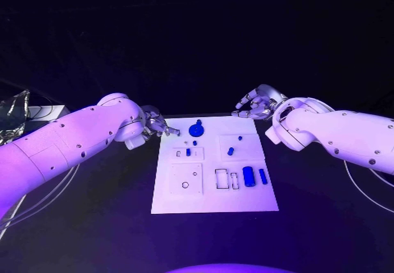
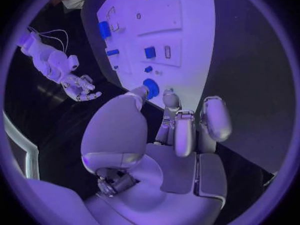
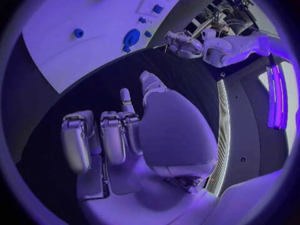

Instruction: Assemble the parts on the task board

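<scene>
The white task board (image 1: 212,199) lies in the middle of the black table. At its far edge sits a round blue part (image 1: 195,129), also seen in the left wrist view (image 2: 150,89) and the right wrist view (image 3: 131,37). A thick blue cylinder (image 1: 248,176) and a slim blue bar (image 1: 263,176) lie on the right side, with several small blue parts (image 1: 230,151) in between. My left hand (image 1: 156,126) hovers at the board's far left corner, fingers (image 2: 184,132) apart and holding nothing. Beyond the far right corner my right hand (image 1: 258,104) is raised, fingers (image 3: 112,135) apart and empty.
Empty outlined slots (image 1: 222,178) and a small ring hole (image 1: 185,185) mark the near half of the board. Black table surface (image 1: 98,227) surrounds the board on all sides. A clear angular object (image 1: 15,114) stands at the far left edge.
</scene>
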Controlling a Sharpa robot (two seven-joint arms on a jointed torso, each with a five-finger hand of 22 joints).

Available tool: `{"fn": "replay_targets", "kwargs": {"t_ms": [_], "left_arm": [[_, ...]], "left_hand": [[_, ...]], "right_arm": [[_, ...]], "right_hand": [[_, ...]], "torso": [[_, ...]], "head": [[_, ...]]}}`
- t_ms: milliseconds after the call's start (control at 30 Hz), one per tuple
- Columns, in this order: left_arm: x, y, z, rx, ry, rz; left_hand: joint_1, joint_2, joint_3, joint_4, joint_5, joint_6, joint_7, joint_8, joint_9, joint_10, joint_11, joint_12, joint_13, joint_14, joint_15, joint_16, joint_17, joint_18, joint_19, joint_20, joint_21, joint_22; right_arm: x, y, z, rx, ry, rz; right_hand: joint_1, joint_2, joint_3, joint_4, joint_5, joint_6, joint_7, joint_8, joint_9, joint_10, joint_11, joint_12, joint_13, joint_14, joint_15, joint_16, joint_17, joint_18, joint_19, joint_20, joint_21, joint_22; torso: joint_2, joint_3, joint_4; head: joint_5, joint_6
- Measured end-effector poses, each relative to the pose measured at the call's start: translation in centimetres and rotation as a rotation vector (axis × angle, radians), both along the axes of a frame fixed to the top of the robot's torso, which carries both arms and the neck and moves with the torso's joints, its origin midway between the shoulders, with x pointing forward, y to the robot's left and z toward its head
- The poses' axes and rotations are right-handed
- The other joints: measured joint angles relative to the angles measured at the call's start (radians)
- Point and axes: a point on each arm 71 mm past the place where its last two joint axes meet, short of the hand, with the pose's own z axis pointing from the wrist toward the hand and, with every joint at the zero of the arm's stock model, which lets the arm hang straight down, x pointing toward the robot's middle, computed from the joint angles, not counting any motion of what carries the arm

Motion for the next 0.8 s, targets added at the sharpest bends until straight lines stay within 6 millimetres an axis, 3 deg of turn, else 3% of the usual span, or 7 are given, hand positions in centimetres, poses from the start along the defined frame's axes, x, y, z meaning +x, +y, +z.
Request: {"fn": "replay_targets", "kwargs": {"t_ms": [300, 800], "left_arm": [[1.7, 1.1, 0.4, -0.002, -0.015, 0.067], [3.0, -0.4, 0.0, 0.000, -0.012, 0.088]], "left_hand": [[0.004, 0.004, 0.004, -0.004, 0.000, -0.004, 0.004, -0.012, -0.012, -0.003, 0.003, 0.000, -0.006, 0.002, 0.005, 0.000, 0.000, 0.000, 0.000, 0.000, 0.000, 0.005], [-0.015, -0.001, -0.007, 0.001, 0.000, -0.004, 0.004, -0.014, -0.022, -0.003, 0.003, 0.006, 0.004, 0.000, 0.007, 0.004, 0.001, 0.000, 0.004, 0.004, 0.000, 0.019]], "right_arm": [[-0.3, -0.2, 0.1, 0.005, -0.002, 0.004], [-0.3, 0.0, 0.3, 0.009, -0.008, 0.009]], "right_hand": [[0.000, 0.000, 0.000, 0.000, 0.000, 0.000, 0.000, 0.000, 0.000, 0.000, 0.000, 0.000, 0.000, 0.000, 0.000, 0.000, 0.000, 0.000, 0.000, 0.000, 0.000, 0.000], [-0.004, 0.004, 0.000, 0.000, 0.000, 0.000, 0.000, 0.000, 0.001, 0.000, 0.000, 0.000, 0.000, 0.000, 0.000, 0.000, 0.000, 0.000, 0.000, 0.000, 0.000, 0.000]], "torso": [[0.013, -0.0001, -0.0047], [0.036, 0.0010, -0.0124]], "head": [[0.001, 0.015], [0.004, 0.028]]}}
